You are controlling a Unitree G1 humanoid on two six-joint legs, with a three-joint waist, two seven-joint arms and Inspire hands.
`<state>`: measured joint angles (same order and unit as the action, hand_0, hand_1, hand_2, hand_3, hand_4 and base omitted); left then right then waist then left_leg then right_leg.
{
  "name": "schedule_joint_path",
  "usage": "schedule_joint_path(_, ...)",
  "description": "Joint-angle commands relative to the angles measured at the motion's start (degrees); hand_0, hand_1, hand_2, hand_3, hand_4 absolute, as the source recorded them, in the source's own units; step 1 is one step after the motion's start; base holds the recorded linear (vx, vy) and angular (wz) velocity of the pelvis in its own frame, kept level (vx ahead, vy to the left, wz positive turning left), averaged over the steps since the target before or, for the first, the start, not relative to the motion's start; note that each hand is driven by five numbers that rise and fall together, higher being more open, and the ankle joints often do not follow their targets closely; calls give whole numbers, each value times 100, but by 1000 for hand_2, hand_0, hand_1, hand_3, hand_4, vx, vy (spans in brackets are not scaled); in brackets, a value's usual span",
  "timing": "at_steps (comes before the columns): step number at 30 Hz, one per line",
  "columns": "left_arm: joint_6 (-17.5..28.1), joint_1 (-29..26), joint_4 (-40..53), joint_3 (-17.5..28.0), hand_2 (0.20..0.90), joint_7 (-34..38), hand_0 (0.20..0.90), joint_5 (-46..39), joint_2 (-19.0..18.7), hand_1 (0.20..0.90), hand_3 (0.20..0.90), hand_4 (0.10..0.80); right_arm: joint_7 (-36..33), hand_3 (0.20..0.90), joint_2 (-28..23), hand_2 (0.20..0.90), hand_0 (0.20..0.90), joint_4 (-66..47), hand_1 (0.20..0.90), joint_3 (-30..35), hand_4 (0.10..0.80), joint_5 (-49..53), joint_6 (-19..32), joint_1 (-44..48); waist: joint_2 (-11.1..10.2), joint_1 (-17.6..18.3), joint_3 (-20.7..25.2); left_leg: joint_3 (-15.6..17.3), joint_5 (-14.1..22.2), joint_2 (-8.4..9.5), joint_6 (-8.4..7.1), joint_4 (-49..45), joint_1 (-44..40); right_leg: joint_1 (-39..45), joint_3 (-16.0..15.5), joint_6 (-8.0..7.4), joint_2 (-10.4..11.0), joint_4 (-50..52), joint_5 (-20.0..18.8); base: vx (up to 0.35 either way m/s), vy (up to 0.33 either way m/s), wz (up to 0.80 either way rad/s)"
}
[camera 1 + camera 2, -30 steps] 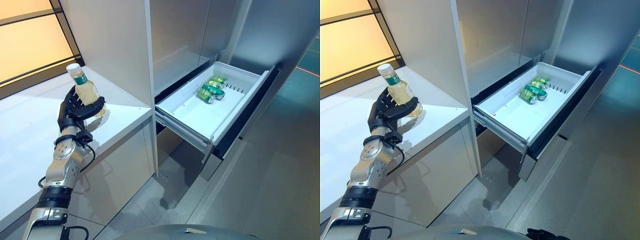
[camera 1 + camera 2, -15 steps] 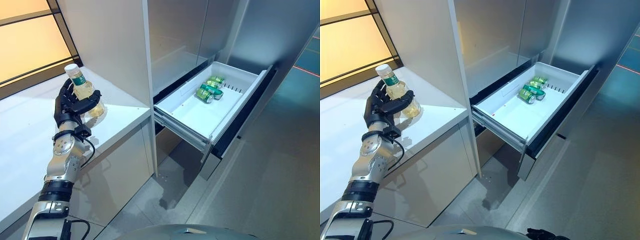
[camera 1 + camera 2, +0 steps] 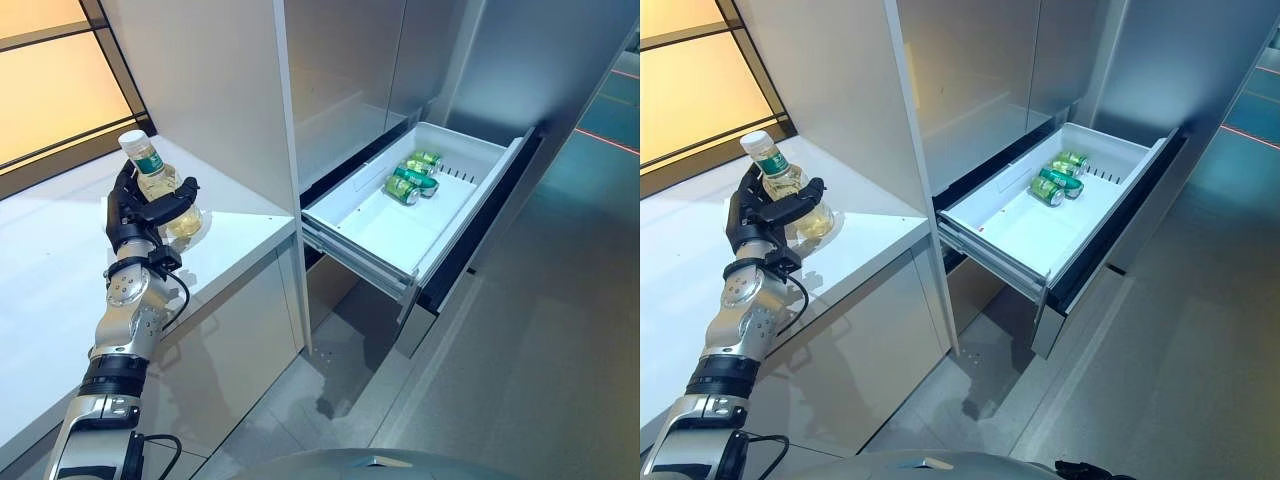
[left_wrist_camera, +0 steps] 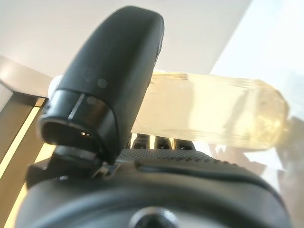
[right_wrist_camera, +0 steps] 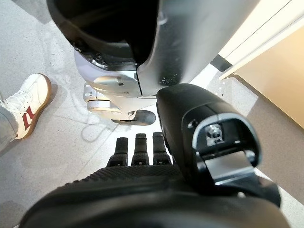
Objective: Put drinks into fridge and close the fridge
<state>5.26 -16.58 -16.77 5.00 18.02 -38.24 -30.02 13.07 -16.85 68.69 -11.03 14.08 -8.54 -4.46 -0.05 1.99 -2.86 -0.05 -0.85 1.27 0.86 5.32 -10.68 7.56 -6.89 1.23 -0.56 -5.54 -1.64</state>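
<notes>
My left hand [image 3: 133, 214] is open around a clear bottle [image 3: 158, 183] of pale yellow drink with a white cap and a green label. The bottle stands upright on the white counter [image 3: 60, 270], with the base on the counter top. In the left wrist view the thumb [image 4: 111, 76] lies across the bottle [image 4: 213, 111]. The fridge drawer [image 3: 385, 232] stands pulled out to the right, with green cans [image 3: 410, 180] lying at its far end. My right hand [image 5: 137, 149] hangs open over the floor.
A tall white cabinet panel [image 3: 215, 90] stands between the counter and the fridge drawer. A grey fridge front [image 3: 530, 70] rises behind the drawer. A person's white shoe [image 5: 23, 102] is on the grey floor near my right hand.
My left hand has moved slightly up around the bottle, which has stayed in place. The whole view has shifted a little, so the camera moved. The drawer and cans have not moved.
</notes>
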Motion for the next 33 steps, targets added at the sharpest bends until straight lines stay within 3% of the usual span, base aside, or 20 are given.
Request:
schedule_joint_path(1, 796, -1286, -99, 61, 900, -33, 900, 176, -482, 900, 900, 800, 294, 900, 185, 900, 900, 153, 900, -276, 800, -85, 36, 59, 60, 119, 227, 73, 555, 106, -72, -38, 89, 94, 121, -554, 155, 114, 361, 0, 0, 0)
schedule_joint_path(6, 795, -1385, -190, 48, 900, -25, 900, 144, -488, 900, 900, 800, 292, 900, 189, 900, 900, 173, 900, -284, 800, -78, 49, 63, 61, 135, 235, 78, 559, 106, -72, -39, 86, 91, 128, -554, 152, 115, 359, 0, 0, 0)
schedule_joint_path(7, 808, -1396, -212, 43, 841, -33, 841, 138, -492, 841, 831, 731, 290, 900, 191, 900, 900, 172, 900, -286, 800, -81, 47, 63, 61, 137, 234, 81, 559, 106, -72, -40, 85, 93, 128, -554, 153, 116, 358, 0, 0, 0)
schedule_joint_path(8, 816, -1400, -223, 37, 582, -37, 582, 130, -492, 582, 529, 429, 287, 900, 192, 900, 900, 174, 900, -289, 800, -80, 48, 63, 61, 138, 235, 83, 559, 107, -72, -41, 86, 92, 128, -555, 153, 116, 359, 0, 0, 0)
schedule_joint_path(9, 843, -1419, -237, 20, 493, -12, 493, 122, -478, 493, 425, 325, 279, 900, 193, 900, 900, 172, 900, -296, 800, -81, 39, 70, 64, 144, 238, 89, 559, 106, -71, -40, 89, 85, 129, -556, 154, 116, 357, 0, 0, 0)
schedule_joint_path(10, 863, -1428, -255, 6, 300, -14, 300, 126, -471, 300, 200, 100, 275, 900, 195, 900, 900, 177, 900, -302, 800, -78, 43, 71, 66, 146, 236, 92, 561, 105, -71, -40, 89, 84, 129, -556, 155, 118, 358, 0, 0, 0)
schedule_joint_path(23, 949, -1414, -213, 39, 300, 3, 300, 138, -486, 300, 200, 100, 231, 900, 186, 900, 900, 166, 900, -297, 800, -109, 58, 53, 61, 136, 246, 85, 556, 104, -72, -41, 103, 77, 124, -561, 161, 117, 357, 0, 0, 0)
schedule_joint_path(33, 963, -1423, 247, -32, 300, -36, 300, 292, -609, 300, 200, 100, 154, 900, 44, 900, 900, -151, 900, -728, 800, -1003, 578, 155, 40, 51, 213, 19, 549, 112, -81, -39, 122, 79, 63, -571, 190, 113, 349, 0, 0, 0)
